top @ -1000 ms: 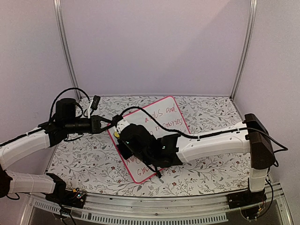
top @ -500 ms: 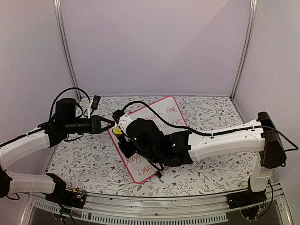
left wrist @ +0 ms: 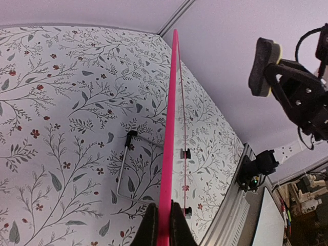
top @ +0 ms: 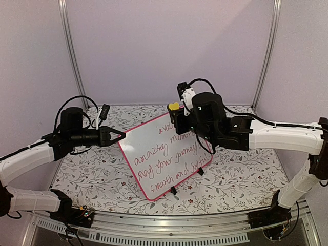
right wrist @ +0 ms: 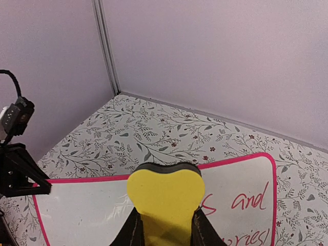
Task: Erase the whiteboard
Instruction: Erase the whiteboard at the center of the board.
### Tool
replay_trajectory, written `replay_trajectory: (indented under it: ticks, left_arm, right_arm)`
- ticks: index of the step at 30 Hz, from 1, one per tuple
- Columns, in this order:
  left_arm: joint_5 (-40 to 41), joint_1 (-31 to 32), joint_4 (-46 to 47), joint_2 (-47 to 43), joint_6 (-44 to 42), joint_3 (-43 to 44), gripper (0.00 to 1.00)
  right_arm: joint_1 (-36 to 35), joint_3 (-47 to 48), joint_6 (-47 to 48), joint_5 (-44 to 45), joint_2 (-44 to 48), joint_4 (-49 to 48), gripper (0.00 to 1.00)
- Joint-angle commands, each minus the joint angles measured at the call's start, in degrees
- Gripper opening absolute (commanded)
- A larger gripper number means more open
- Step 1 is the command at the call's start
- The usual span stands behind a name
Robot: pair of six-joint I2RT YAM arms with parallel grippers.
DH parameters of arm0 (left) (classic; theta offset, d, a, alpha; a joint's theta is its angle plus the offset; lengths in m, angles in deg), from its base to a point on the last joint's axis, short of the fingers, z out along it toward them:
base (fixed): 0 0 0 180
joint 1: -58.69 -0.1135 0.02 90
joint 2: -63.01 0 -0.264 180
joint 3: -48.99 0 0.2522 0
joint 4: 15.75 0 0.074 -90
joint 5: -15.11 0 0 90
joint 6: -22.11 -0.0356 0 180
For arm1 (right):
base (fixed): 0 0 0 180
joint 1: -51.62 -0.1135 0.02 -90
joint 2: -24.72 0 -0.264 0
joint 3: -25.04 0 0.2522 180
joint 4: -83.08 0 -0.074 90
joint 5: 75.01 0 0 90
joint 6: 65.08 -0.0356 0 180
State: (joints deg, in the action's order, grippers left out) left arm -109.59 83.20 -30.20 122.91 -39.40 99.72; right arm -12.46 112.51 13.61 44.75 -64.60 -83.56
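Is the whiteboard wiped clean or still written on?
Still written on: lines of red handwriting cross the whiteboard.

The pink-framed whiteboard (top: pixel 154 154) stands tilted (red handwriting covers its face).

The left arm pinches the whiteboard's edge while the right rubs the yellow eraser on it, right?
No rubbing: the right gripper holds the yellow eraser clear of the whiteboard, as the left wrist view shows. The left gripper does pinch its edge.
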Motion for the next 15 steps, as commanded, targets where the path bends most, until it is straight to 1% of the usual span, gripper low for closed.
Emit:
replay_trajectory:
  ticks: [1, 7, 15]
  left_arm:
    - [1.2, 1.1, -0.3, 0.1, -1.3, -0.2, 0.0]
    - [1.1, 1.1, -0.3, 0.3, -1.4, -0.2, 0.0]
    - [1.1, 1.1, -0.3, 0.3, -1.5, -0.2, 0.0]
  right_arm:
    - [3.2, -4.3, -3.9, -6.6, 1.8, 3.5, 0.26]
    - [3.7, -6.8, -3.3, -12.0, -1.8, 2.8, 0.26]
    - [3.7, -7.7, -3.6, -15.5, -6.6, 1.9, 0.25]
